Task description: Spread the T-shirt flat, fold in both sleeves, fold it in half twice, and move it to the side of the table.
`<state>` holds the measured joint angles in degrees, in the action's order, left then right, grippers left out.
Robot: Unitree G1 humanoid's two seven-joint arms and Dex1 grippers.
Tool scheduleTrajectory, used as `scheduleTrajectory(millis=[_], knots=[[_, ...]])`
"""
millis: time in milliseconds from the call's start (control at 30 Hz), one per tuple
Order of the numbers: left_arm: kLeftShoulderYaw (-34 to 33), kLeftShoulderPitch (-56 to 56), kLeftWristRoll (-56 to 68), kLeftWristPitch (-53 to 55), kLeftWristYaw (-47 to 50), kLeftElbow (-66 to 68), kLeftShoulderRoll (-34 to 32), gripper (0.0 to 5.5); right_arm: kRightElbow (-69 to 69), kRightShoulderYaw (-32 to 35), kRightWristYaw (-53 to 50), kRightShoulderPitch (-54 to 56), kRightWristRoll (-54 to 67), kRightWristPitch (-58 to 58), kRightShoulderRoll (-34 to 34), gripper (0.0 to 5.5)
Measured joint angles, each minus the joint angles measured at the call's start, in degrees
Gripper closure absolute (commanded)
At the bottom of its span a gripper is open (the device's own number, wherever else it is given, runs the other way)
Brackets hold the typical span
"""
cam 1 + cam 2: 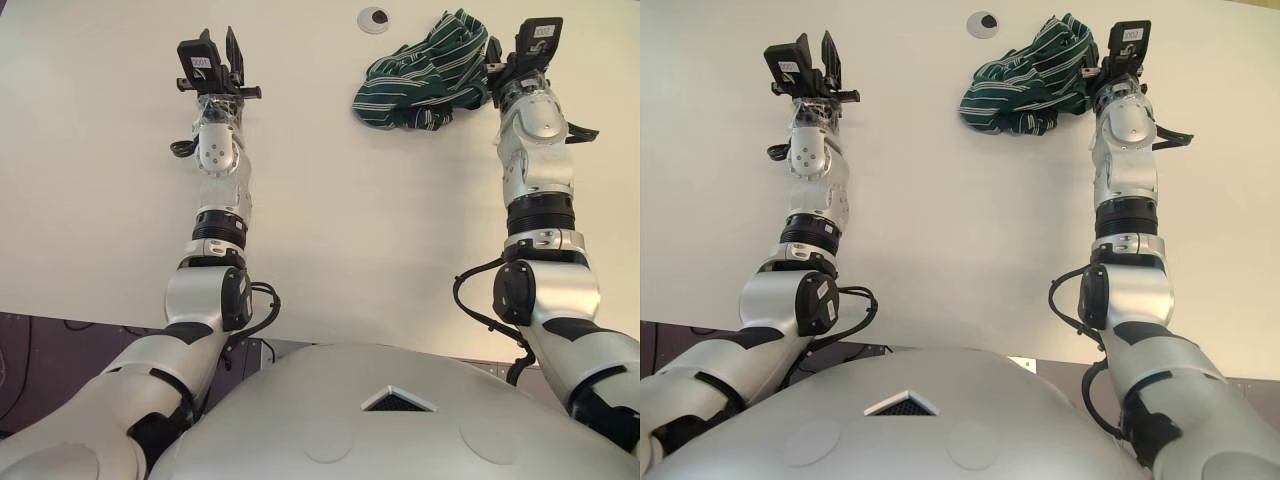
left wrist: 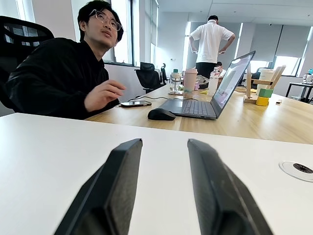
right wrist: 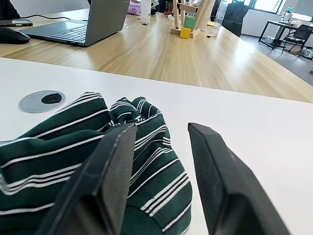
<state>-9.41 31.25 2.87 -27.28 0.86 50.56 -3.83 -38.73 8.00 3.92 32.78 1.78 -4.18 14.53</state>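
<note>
The green T-shirt with white stripes [image 1: 425,75] lies crumpled in a heap on the far right part of the white table [image 1: 330,230], not spread out. Just beyond it, a round grey cable grommet [image 1: 374,19] sits flush in the tabletop.

The right pincer [image 3: 161,126] is low at the heap's right edge with its two fingers apart and released. One finger [image 3: 105,176] stands in front of the bunched cloth and the other [image 3: 217,171] is over bare table beside it. A fold of the shirt reaches partway into the gap, but nothing is clamped.

The left pincer [image 2: 164,143] is well apart from the shirt, over the bare far left part of the table, its fingers also spread and holding nothing.

Behind the white table stands a wooden desk [image 3: 205,58] with an open laptop [image 2: 205,100].
</note>
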Motion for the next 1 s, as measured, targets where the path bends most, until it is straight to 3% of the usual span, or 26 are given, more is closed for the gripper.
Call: scheduleTrajectory(millis=[167, 333, 533, 633, 800, 867, 1000], knots=[[-0.1, 0.02, 0.02, 0.0, 0.14, 0.06, 0.0, 3.83, -1.94, -0.73, 0.51, 1.55, -0.27, -0.06, -0.01, 3.57], [0.08, 0.6, -0.03, -0.06, 0.18, 1.51, -0.01, 3.83, -11.38, -10.27, 5.41, 3.99, -9.1, 0.08, 0.82, 3.57], [-0.03, 2.69, 0.01, -0.57, 0.16, 3.0, -0.31, 3.83, -14.04, -12.64, 7.12, 5.34, -11.23, 1.78, 1.92, 3.57], [0.02, 2.68, 0.02, -0.58, -0.36, 3.3, -0.36, 3.83, -14.67, -17.69, 11.78, 5.6, -15.2, 2.01, 2.63, 3.57], [5.08, -7.73, 7.64, 7.86, -28.77, -11.67, -5.36, 3.83, 6.6, -20.29, 32.36, 0.11, -7.15, -15.06, 2.99, 3.57], [6.58, -13.63, 11.27, 14.41, -37.16, -21.03, -9.28, 3.83, 14.77, -20.71, 34.59, -2.59, -4.28, -21.49, 1.33, 3.57], [9.82, -17.95, 14.04, 24.44, -45.22, -36.63, -14.02, 3.83, 24.01, -2.96, 22.42, 2.72, 7.17, -25.38, -2.93, 3.57]])
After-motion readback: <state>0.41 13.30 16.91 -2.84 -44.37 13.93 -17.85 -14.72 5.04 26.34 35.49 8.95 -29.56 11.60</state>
